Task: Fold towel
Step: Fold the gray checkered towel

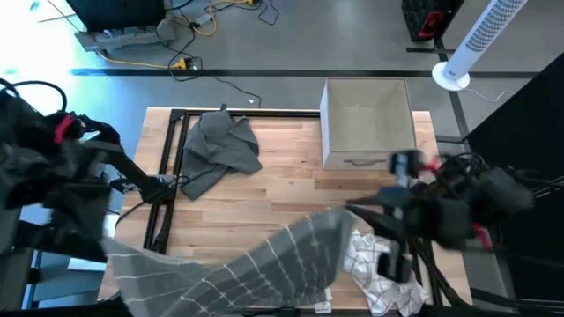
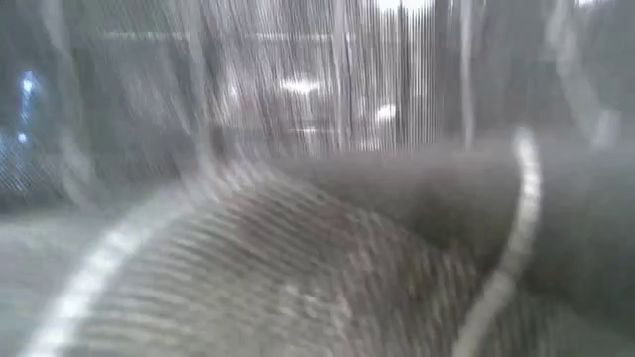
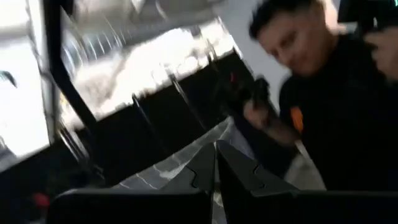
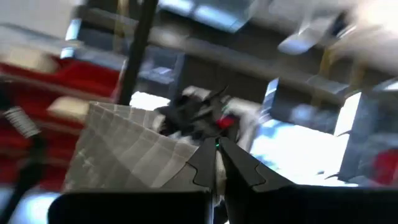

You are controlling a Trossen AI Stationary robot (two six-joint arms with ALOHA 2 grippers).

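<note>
Overhead shows the grey striped towel (image 1: 256,269) stretched along the table's near edge, left gripper (image 1: 113,239) pinching one corner and right gripper (image 1: 352,211) the other, so I want both ends level and taut. Low view is just blurry cloth; each wrist view shows fingers pressed together on fabric.

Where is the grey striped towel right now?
In the high view the grey striped towel hangs stretched above the table's near edge, between the left gripper and the right gripper, beside a white patterned cloth.
</note>
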